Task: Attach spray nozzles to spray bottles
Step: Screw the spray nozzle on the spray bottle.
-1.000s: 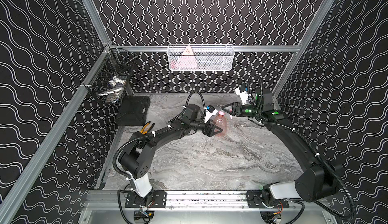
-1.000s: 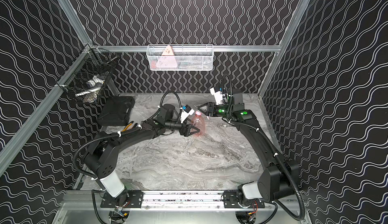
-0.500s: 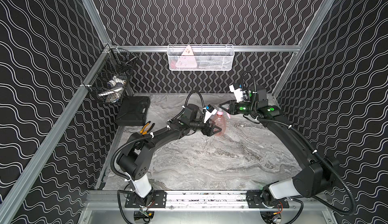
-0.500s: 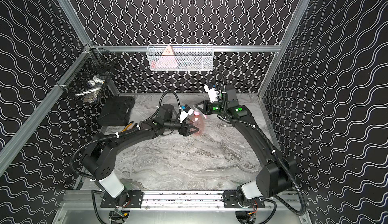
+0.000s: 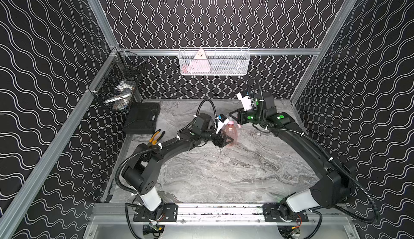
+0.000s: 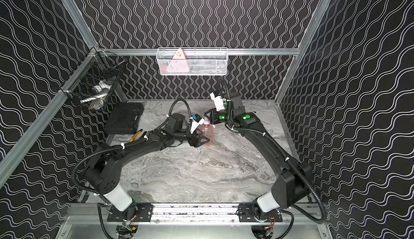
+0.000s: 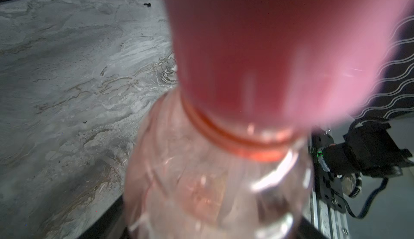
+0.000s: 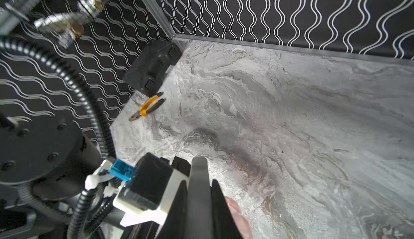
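Observation:
The translucent pink spray bottle (image 5: 230,134) (image 6: 208,135) is held up above the middle back of the marble table, and my left gripper (image 5: 228,140) (image 6: 205,140) is shut on its round body. The opaque pink spray nozzle (image 5: 231,122) (image 6: 206,122) sits on the bottle's neck. In the left wrist view its collar (image 7: 246,58) fills the frame above the bottle (image 7: 212,182). My right gripper (image 5: 233,116) (image 6: 207,115) is at the nozzle's top with its fingers (image 8: 199,193) closed on its grey part. A pink part of the nozzle (image 8: 237,215) shows beside them, not between them.
A black case (image 5: 142,120) and yellow-handled pliers (image 5: 156,136) lie at the back left. A black wire basket (image 5: 118,90) hangs on the left rail. A white mesh basket (image 5: 224,62) on the back wall holds a pale pink triangular plate (image 5: 199,64).
My right arm has swung left from the back right to the top of the bottle, and its jaws have closed. The left arm has moved the bottle a little to the left.

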